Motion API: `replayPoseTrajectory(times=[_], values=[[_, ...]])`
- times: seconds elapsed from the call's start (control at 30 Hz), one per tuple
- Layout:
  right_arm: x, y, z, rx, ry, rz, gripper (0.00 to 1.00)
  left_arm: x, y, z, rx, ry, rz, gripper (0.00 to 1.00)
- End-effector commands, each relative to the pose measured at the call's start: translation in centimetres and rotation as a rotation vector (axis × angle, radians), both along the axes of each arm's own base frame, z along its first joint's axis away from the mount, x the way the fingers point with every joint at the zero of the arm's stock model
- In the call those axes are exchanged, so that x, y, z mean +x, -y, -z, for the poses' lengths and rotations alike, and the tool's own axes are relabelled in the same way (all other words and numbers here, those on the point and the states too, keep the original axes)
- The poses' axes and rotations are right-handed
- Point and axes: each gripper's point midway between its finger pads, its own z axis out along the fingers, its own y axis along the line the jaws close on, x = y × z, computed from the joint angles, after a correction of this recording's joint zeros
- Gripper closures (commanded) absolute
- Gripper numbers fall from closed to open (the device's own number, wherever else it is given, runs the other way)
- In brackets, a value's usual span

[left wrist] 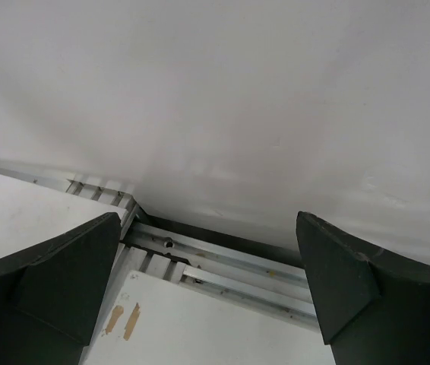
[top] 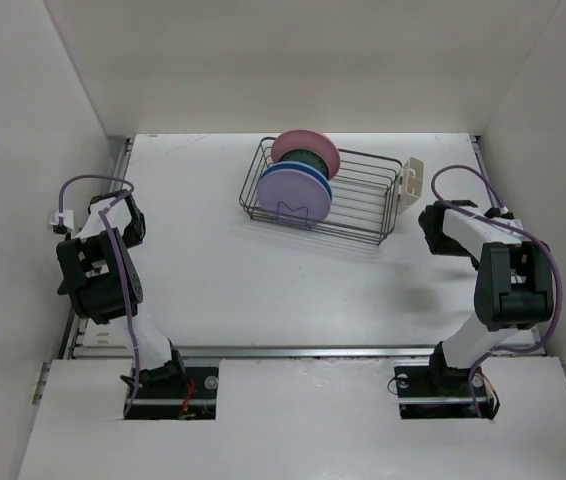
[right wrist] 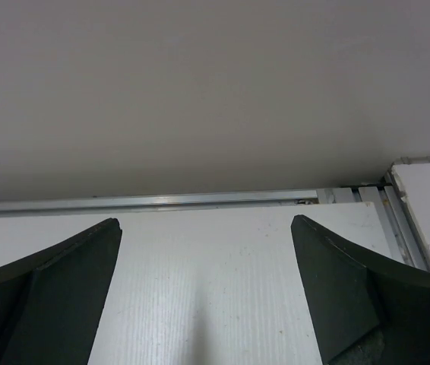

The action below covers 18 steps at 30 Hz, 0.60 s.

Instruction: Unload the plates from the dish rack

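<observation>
Two arms rise from slots in the white board [top: 303,420] along the bottom of the top view, and a metal rail [top: 313,352] runs just beyond their bases. The left gripper [left wrist: 207,228] sits at the left edge of the frame, well apart from the rack. Its jaws are spread wide and grip nothing. The right gripper [right wrist: 205,224] sits at the right of the frame. Its jaws are also fully spread and empty, near the rack's right end.

Between the arms lies the white table [top: 213,290]. The dish rack [top: 363,205] stands at upper centre, slightly askew. A cream cup [top: 413,178] hangs on its right end, between the right gripper and the plates.

All four plates stand on edge in the rack's left half. The lavender plate [top: 288,190] is nearest, with the blue plate [top: 327,192] close behind it. The smaller green plate [top: 308,162] comes next, and the pink plate [top: 308,145] is farthest back.

Neither wrist view shows the rack or the plates; only the top view does. The left wrist view faces a white wall [left wrist: 238,99] and a corner of aluminium rails [left wrist: 222,266], with two tan tape marks [left wrist: 122,321] on a board at lower left. The right wrist view looks across bare table to a rail under the far wall.
</observation>
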Motion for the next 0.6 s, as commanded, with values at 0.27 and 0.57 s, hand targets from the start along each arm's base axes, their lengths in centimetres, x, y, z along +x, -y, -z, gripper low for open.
replayPoseTrajectory(times=[0.27,0.57], values=[[3.9,-1.0,-9.6,-0.176,-0.048,-0.107,0.01,2.5,-1.0,-8.7,-0.149,-0.608,0.078,0.0],[9.5,-14.5,-21.8,-0.158,0.055,-0.473,0.01,17.2,16.8,-15.1,-0.816,-0.184,1.798,0.0]])
